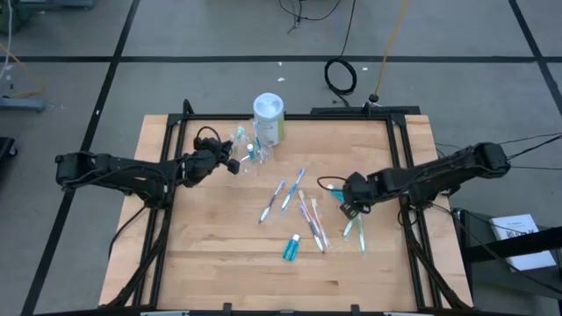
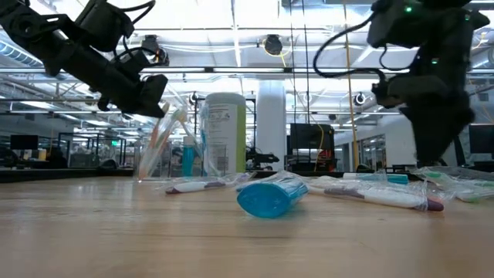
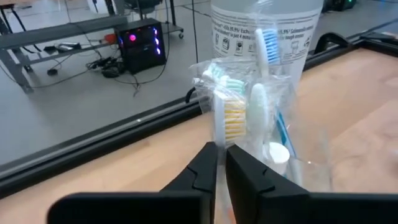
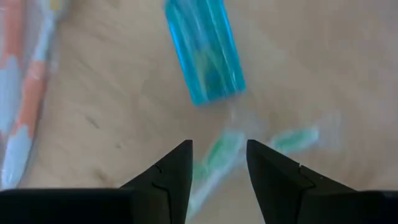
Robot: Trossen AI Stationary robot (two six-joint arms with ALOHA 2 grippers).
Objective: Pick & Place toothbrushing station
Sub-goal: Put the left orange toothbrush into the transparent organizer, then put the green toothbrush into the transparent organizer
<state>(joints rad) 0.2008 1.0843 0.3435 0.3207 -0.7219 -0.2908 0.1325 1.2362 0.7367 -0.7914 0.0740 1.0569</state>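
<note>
A clear plastic cup (image 1: 243, 145) stands at the table's far side and holds several wrapped toothbrushes; it also shows in the low view (image 2: 164, 154) and the left wrist view (image 3: 301, 180). My left gripper (image 1: 234, 164) is at the cup's left and is shut on a wrapped toothbrush with yellow bristles (image 3: 233, 118). Several more toothbrushes (image 1: 299, 204) and a teal tube (image 1: 291, 248) lie flat mid-table. My right gripper (image 1: 349, 211) hovers open over two green toothbrushes (image 4: 217, 152), with a second teal tube (image 4: 205, 50) just beyond them. My left gripper (image 3: 221, 163) pinches the wrapped toothbrush by its white handle just below the head (image 3: 219, 134), between its two fingers. The fingers come from the table's left, slanting slightly down. The brush head stands up beyond the fingertips, beside the brushes in the cup. The fingers hide its lower end.
A tall white-capped canister with a green label (image 1: 269, 118) stands right behind the cup, close to the table's far edge. Black frame rails (image 1: 399, 158) run along the table's left and right sides. Bare wood lies along the near edge (image 1: 263, 281).
</note>
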